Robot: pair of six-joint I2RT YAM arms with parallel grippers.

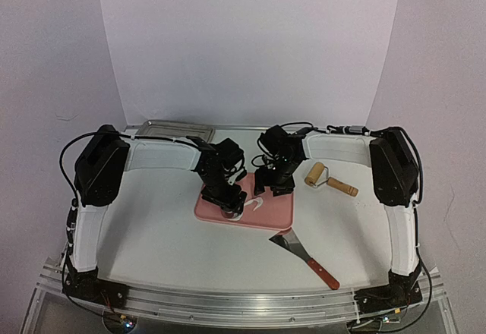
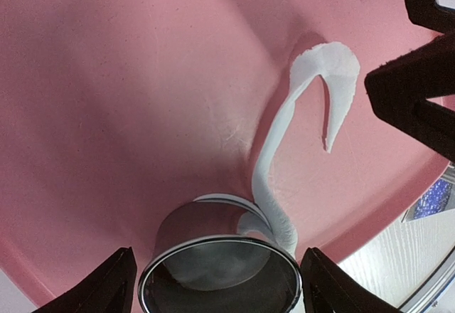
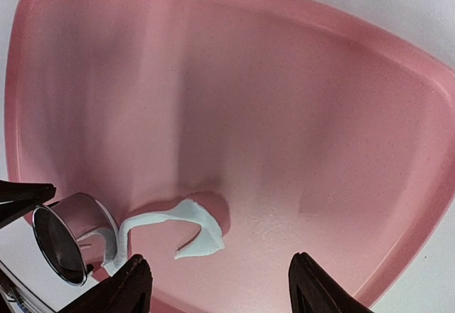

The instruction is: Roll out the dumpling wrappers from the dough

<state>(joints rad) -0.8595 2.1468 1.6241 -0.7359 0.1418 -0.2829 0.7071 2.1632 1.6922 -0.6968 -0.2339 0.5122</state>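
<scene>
Here, the left tool (image 2: 219,267) is seen closed on the ring cutter (image 3: 71,235), with one finger set against each side of its rim, at the near left corner of the pink board (image 3: 284,99). The right tool (image 3: 218,260) is held wide and empty above the board's far right part.

No dumpling wrappers are to be seen anywhere on the board. Whether a disc is lodged inside the cutter cannot be told, since only grey reflections are shown in its mouth. The only dough in view is a thin scrap strip (image 2: 279,131), stuck by one end to the cutter's outer wall. From there its long axis is directed away from the left tool, toward the board's middle and the right tool, where it is bent back into a hook.

The coming move is judged to turn on this: the cutter can hardly be carried off cleanly while the strip is draped on it. The hooked free end is placed nearer the right arm, so that arm is probably better suited to peeling it away.

A rolling pin (image 1: 330,180) and a scraper (image 1: 307,254) are found on the surface (image 1: 152,220) right of the board.
</scene>
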